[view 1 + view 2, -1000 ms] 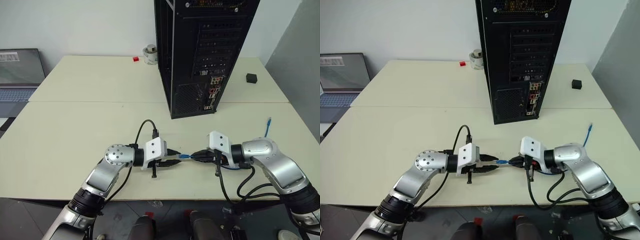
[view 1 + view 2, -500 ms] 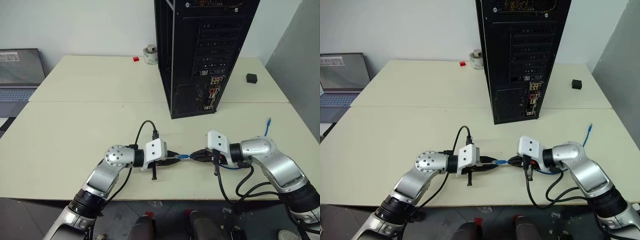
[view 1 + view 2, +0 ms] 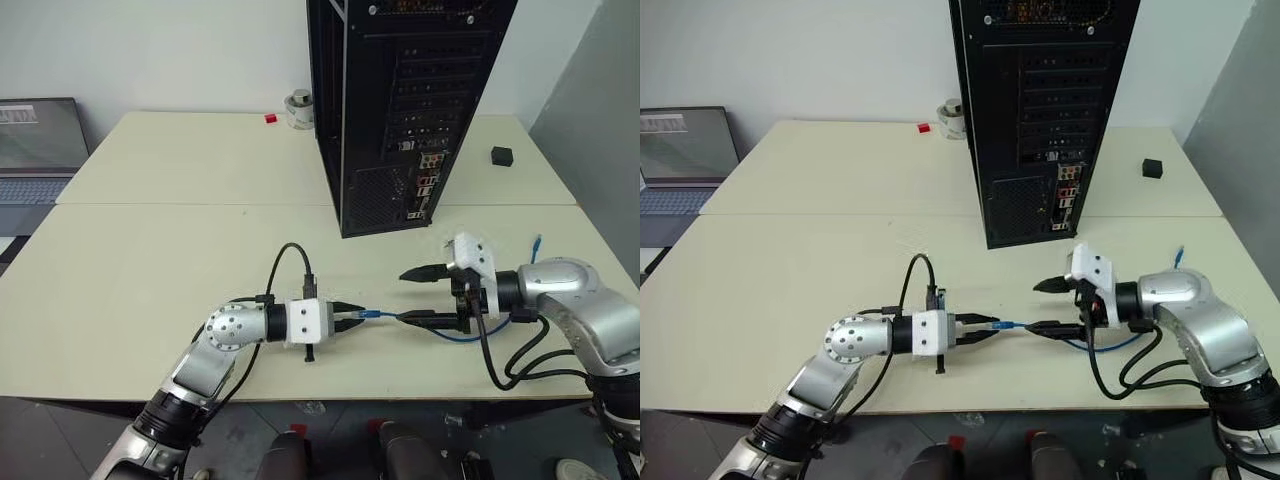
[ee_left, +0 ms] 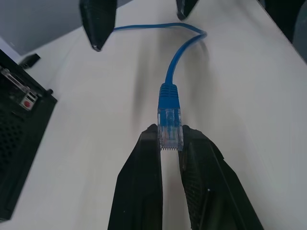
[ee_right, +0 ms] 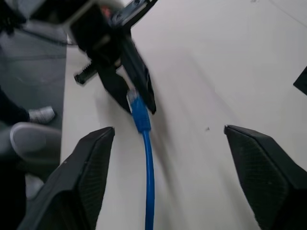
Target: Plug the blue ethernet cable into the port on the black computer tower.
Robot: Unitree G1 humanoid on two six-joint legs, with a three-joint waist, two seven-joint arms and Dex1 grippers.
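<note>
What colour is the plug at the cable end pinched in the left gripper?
Clear plastic plug, with a blue boot behind it; the left wrist view shows it best.

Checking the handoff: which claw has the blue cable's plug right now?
The left claw: its fingers are shut on the clear plug of the blue ethernet cable. The right claw stands wide open, with the cable running loose between its fingers.

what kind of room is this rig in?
Likely an office or lab workbench: plain cream tables against a white wall, a black computer tower with its rear facing the robot, and an open laptop at one side.
</note>
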